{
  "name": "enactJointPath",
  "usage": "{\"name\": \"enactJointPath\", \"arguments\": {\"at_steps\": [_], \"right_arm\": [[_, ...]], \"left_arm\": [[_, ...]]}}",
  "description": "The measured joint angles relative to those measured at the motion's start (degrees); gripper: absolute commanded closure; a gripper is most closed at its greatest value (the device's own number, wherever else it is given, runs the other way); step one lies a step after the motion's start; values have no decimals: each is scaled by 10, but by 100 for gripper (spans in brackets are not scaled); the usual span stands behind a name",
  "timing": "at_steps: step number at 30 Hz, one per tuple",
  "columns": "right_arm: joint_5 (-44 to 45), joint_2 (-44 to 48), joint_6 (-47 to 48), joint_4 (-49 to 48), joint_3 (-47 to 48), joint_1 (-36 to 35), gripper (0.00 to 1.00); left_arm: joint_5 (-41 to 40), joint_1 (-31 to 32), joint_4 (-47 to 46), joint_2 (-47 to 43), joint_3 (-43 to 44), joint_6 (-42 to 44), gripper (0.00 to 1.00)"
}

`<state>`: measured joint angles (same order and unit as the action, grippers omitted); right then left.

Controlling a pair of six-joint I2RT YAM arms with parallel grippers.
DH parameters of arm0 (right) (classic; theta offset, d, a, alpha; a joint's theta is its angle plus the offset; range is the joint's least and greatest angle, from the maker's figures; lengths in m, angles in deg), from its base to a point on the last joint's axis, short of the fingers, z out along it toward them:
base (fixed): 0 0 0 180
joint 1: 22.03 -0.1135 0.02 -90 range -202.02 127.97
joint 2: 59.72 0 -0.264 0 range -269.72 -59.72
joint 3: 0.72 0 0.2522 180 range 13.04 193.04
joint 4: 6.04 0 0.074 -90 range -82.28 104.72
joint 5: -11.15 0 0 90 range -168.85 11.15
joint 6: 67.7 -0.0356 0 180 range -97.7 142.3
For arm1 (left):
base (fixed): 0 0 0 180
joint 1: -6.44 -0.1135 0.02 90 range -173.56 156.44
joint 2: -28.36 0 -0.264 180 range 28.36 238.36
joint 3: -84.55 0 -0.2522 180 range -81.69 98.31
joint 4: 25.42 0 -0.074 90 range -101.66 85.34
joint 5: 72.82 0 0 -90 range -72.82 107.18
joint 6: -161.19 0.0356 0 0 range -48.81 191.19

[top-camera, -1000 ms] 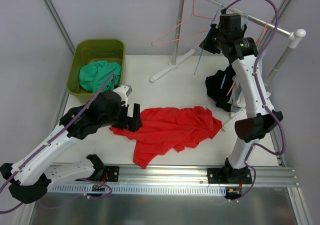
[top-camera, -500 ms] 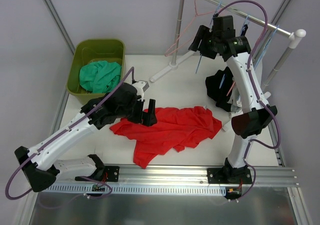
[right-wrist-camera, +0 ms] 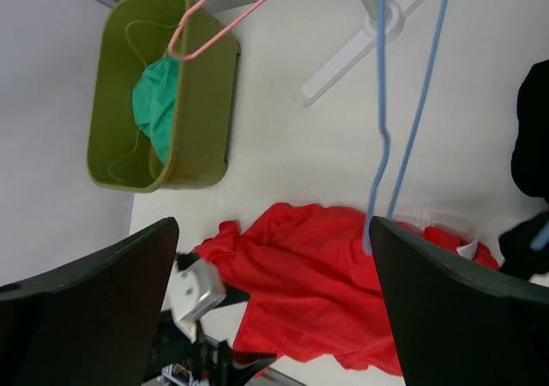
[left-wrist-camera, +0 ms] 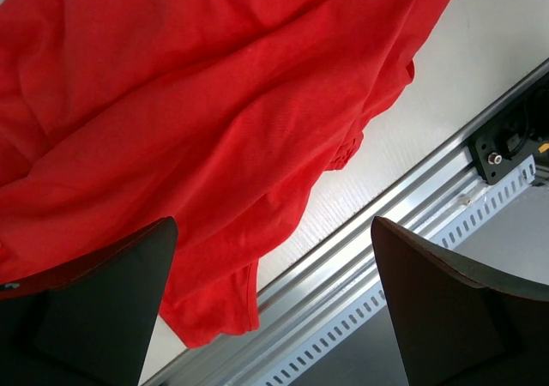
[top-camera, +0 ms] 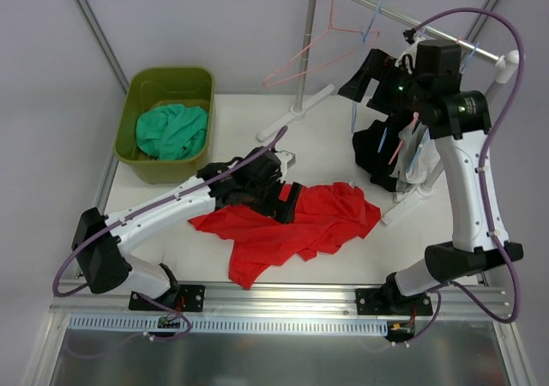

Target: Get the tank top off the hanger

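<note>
I see the bin (top-camera: 137, 103) at the tabletop's (top-camera: 326, 146) rear left with a cloth (top-camera: 171, 130) in it, a garment (top-camera: 300, 223) spread front centre, and the rack (top-camera: 307, 51) rear right; beneath its rail (top-camera: 390, 15) another garment (top-camera: 373, 150) hangs, from what I cannot quite tell

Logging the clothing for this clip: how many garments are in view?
3: red garment spread on the table, green garment in the bin, black garment hanging under the rail. Some white fabric beside it may be a fourth.

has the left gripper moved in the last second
Yes. The left gripper has moved right, away from the green bin, and is now further in over the red garment rather than at its left edge.
</note>
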<state>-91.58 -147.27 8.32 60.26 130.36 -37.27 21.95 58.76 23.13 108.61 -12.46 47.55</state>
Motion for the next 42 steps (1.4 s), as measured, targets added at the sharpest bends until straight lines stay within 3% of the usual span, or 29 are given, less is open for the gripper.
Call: {"name": "enactJointPath", "arguments": {"at_steps": [9, 19, 21, 22, 24, 25, 26, 33, 37, 42], "right_arm": [[-138, 92, 48, 39, -46, 17, 1], [-258, 263, 99, 59, -116, 17, 1], [-267, 293, 108, 61, -116, 17, 1], [-271, 307, 113, 63, -116, 17, 1], [-275, 328, 118, 65, -116, 17, 0], [-275, 334, 120, 66, -116, 17, 0], [-275, 337, 122, 66, -116, 17, 0], [-269, 331, 144, 71, -119, 17, 1], [-255, 325, 151, 73, -121, 17, 1], [-228, 324, 153, 74, -127, 17, 1]], "left_arm": [[11, 32, -15, 148, 66, 21, 1], [-27, 70, -43, 329, 136, 10, 2], [-42, 79, -46, 347, 130, 4, 12], [-54, 84, -48, 349, 128, 2, 37], [-62, 92, -56, 348, 122, -6, 69], [-70, 96, -63, 348, 114, -9, 90], [-77, 96, -66, 344, 108, -16, 100], [-114, 96, -101, 289, 33, -38, 100], [-164, 94, -51, 193, -3, -38, 100], [-235, 61, 32, 35, 88, -37, 100]]}}
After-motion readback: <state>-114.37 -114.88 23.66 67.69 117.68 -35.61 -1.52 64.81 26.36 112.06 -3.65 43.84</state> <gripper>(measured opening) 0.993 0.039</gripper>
